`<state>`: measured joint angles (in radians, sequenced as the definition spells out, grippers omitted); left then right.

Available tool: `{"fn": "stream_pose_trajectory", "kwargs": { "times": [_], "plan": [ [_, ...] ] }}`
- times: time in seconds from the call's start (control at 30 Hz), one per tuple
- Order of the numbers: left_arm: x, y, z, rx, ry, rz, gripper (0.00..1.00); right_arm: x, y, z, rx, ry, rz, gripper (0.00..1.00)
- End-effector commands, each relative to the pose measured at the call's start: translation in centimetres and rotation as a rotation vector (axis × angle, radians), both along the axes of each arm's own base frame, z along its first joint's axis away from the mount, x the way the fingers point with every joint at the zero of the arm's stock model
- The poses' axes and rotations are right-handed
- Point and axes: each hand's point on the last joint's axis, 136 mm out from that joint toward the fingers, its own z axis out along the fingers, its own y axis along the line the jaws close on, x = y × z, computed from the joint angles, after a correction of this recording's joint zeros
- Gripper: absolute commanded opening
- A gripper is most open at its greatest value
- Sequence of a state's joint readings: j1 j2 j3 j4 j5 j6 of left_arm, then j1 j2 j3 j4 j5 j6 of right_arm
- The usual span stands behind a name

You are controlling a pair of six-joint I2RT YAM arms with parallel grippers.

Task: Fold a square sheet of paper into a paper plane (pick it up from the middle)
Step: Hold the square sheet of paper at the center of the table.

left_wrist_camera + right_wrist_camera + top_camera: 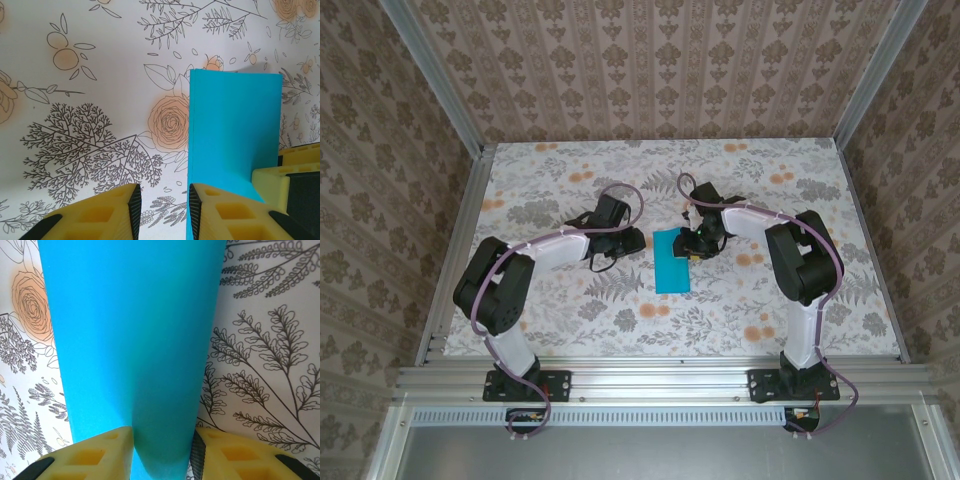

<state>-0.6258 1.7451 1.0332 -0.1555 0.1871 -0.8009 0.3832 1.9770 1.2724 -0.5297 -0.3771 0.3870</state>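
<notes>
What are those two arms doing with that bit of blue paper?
A robot is working on a thin teal-blue sheet of paper, folded into a narrow rectangle on the flowered table. The left gripper sits open at one edge. The right gripper straddles the sheet, though it isn't clear whether it grips it.

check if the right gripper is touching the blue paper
Cannot tell. In the right wrist view the open right gripper overlaps the square sheet of paper, but no contact or gap shows.
</notes>
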Motion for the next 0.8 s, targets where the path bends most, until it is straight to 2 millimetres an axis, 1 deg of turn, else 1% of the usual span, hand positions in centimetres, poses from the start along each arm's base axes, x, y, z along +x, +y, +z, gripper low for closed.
{"fn": "stream_pose_trajectory", "kwargs": {
  "times": [0.0, 0.77],
  "plan": [
    [0.0, 0.0, 0.3, -0.027, 0.008, 0.01, 0.34, -1.6, -1.6, -3.3, -0.094, 0.085, 0.01, 0.39],
    [-0.2, -1.3, -0.1, -0.053, 0.028, -0.021, 0.35, -1.9, -1.6, -4.1, -0.114, 0.114, 0.018, 0.4]
  ]
}}
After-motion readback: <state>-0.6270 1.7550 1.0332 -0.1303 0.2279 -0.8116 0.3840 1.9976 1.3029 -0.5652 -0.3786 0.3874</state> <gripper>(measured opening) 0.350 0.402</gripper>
